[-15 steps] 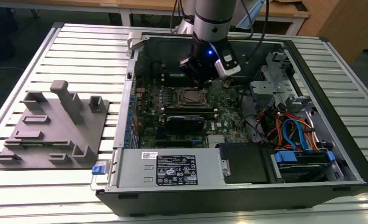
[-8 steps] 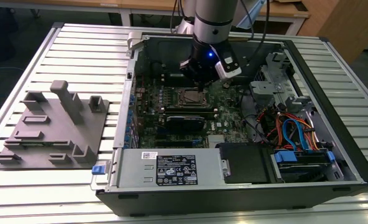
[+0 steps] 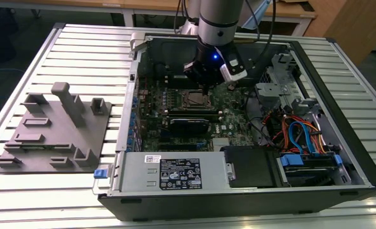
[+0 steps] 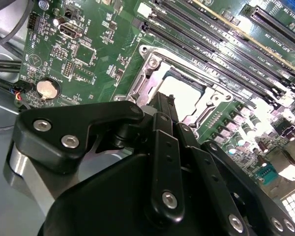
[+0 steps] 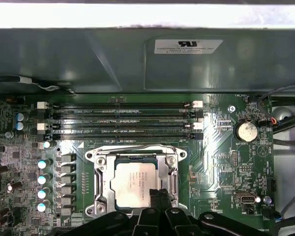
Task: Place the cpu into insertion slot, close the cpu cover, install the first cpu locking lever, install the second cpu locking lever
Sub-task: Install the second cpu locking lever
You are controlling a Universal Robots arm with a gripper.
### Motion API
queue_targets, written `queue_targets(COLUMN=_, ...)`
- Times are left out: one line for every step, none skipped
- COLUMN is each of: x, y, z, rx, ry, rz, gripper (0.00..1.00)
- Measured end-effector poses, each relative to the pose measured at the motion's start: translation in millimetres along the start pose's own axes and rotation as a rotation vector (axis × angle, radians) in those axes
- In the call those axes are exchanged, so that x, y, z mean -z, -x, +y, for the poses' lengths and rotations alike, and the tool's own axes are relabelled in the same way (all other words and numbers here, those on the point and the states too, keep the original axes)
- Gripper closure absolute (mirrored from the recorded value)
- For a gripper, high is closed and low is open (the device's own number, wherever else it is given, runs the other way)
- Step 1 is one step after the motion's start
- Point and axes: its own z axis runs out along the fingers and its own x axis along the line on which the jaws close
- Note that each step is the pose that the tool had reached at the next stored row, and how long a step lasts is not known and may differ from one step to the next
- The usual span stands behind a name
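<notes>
Gripper, fingers pressed together, hides the near edge of the cpu.

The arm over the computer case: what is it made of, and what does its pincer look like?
The arm is a silver-grey metal tube with a black wrist, a small blue light and cables. Its pincer is black: flat linked bars joined by silvery screws, tapering to slim fingers.

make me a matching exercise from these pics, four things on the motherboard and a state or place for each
Things:
1. cpu
2. cpu cover
3. coin cell battery
4. gripper

States or places:
A. round, silvery, beside the board's edge
B. lying in the insertion slot, top showing
C. closed down, framing the chip
D. fingertips together at the socket's edge

Pairs: 1-B, 2-C, 3-A, 4-D
</notes>
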Motion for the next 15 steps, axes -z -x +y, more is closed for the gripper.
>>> queue_targets(x=0.0, y=0.0, z=-0.2, rx=0.0, ry=-0.0003, rz=0.0, gripper=0.9)
queue_targets(x=0.1, y=0.0, z=-0.5, rx=0.0, ry=-0.0007, rz=0.0, gripper=0.9)
queue_targets(x=0.1, y=0.0, z=-0.7, rx=0.0, ry=-0.001, rz=0.0, gripper=0.9)
queue_targets(x=0.1, y=0.0, z=-0.8, rx=0.0, ry=-0.0018, rz=0.0, gripper=0.9)
queue_targets(x=0.1, y=0.0, z=-0.9, rx=0.0, ry=-0.0025, rz=0.0, gripper=0.9)
queue_targets(x=0.0, y=0.0, z=-1.2, rx=0.0, ry=-0.0025, rz=-0.0001, gripper=0.9)
queue_targets(x=0.0, y=0.1, z=-1.4, rx=0.0, ry=-0.0028, rz=-0.0001, gripper=0.9)
queue_targets(x=0.0, y=0.0, z=-1.5, rx=0.0, ry=-0.003, rz=-0.0001, gripper=0.9)
queue_targets(x=0.0, y=0.1, z=-1.8, rx=0.0, ry=-0.0036, rz=-0.0001, gripper=0.9)
queue_targets(x=0.0, y=0.1, z=-2.0, rx=0.0, ry=-0.0042, rz=-0.0001, gripper=0.9)
queue_targets(x=0.1, y=0.1, z=-2.1, rx=0.0, ry=-0.0051, rz=-0.0001, gripper=0.9)
queue_targets(x=0.1, y=0.1, z=-2.2, rx=0.0, ry=-0.006, rz=0.0, gripper=0.9)
queue_targets(x=0.2, y=0.1, z=-2.2, rx=0.0, ry=-0.0062, rz=0.0, gripper=0.9)
queue_targets(x=0.1, y=0.1, z=-2.2, rx=0.0, ry=-0.0062, rz=-0.0001, gripper=0.9)
queue_targets(x=0.1, y=0.1, z=-2.2, rx=0.0, ry=-0.0062, rz=-0.0001, gripper=0.9)
